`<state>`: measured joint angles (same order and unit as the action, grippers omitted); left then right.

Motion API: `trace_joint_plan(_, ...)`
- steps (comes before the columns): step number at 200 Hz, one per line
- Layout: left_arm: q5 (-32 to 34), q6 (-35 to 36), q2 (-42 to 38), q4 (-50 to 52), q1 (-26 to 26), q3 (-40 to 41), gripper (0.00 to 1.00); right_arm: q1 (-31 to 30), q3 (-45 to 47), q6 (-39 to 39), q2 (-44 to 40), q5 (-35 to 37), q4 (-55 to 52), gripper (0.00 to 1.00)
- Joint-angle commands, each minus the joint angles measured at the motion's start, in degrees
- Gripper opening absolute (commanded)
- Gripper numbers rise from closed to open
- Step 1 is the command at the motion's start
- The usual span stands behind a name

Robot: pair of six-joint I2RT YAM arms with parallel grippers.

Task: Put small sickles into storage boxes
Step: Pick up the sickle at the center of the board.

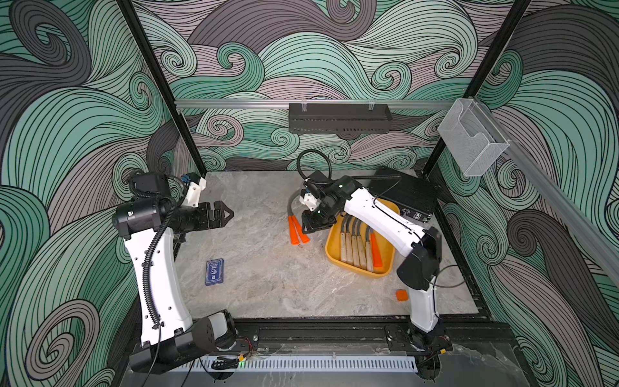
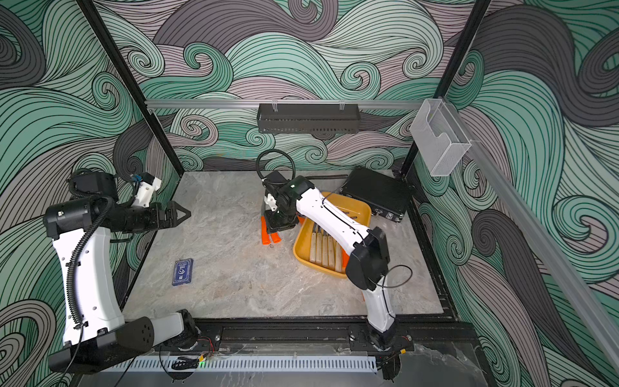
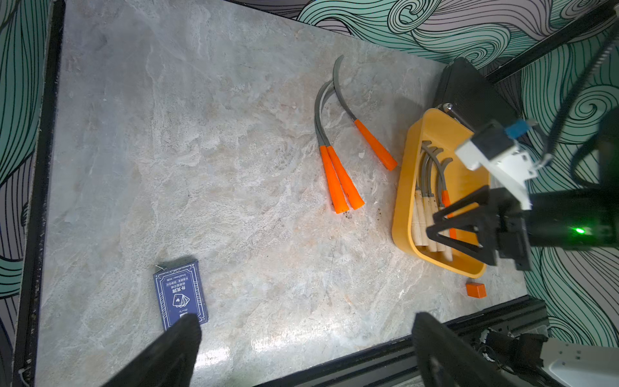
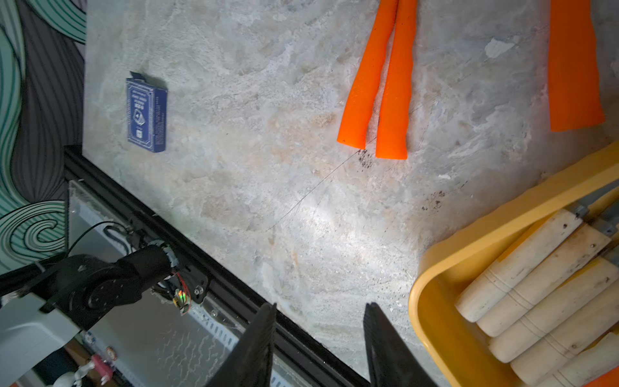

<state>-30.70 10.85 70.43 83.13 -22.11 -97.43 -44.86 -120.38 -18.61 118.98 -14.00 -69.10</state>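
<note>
Over the surface's left edge, the left arm [image 1: 154, 214] holds its jaws wide apart, empty. Toward mid-surface two orange-handled sickles [image 1: 293, 233] lie touching, a third sickle [image 3: 371, 142] just beside. The right arm [image 1: 368, 207] hovers, jaws apart, nothing between. Near the right edge the yellow tray [image 1: 355, 269] holds more sickles [image 1: 355, 251]. Probably light and stiff; the tapered handle, though smooth, beats the thin blade for grip.
</note>
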Motion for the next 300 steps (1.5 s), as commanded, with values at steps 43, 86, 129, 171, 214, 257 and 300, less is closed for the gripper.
trace_joint_plan(43,-1.13,-0.21,0.82,3.02,-0.29,-2.74,0.99,0.39,-16.37,2.41,15.69,8.48,-7.67,0.5)
trace_joint_plan(86,-0.42,-0.36,1.11,3.54,-0.3,-3.43,0.99,0.56,-18.62,3.58,20.72,9.0,-7.76,0.52)
trace_joint_plan(129,-0.09,-0.39,0.36,3.25,-0.24,-1.98,0.99,0.62,-20.1,5.51,23.52,9.83,-7.72,0.53)
trace_joint_plan(171,0.46,-0.16,0.52,3.04,-0.3,-1.56,0.98,0.6,-21.34,6.13,25.78,10.34,-7.75,0.54)
trace_joint_plan(214,0.29,-0.51,0.85,2.47,-0.29,-0.76,0.99,0.45,-21.67,6.47,28.09,11.62,-7.64,0.56)
trace_joint_plan(257,0.8,-0.35,1.6,2.58,-0.27,-1.32,0.99,0.48,-22.35,7.01,29.87,12.94,-6.81,0.57)
trace_joint_plan(300,1.34,-0.49,1.85,2.66,-0.25,-1.45,0.99,0.41,-22.54,7.95,30.81,12.99,-6.24,0.57)
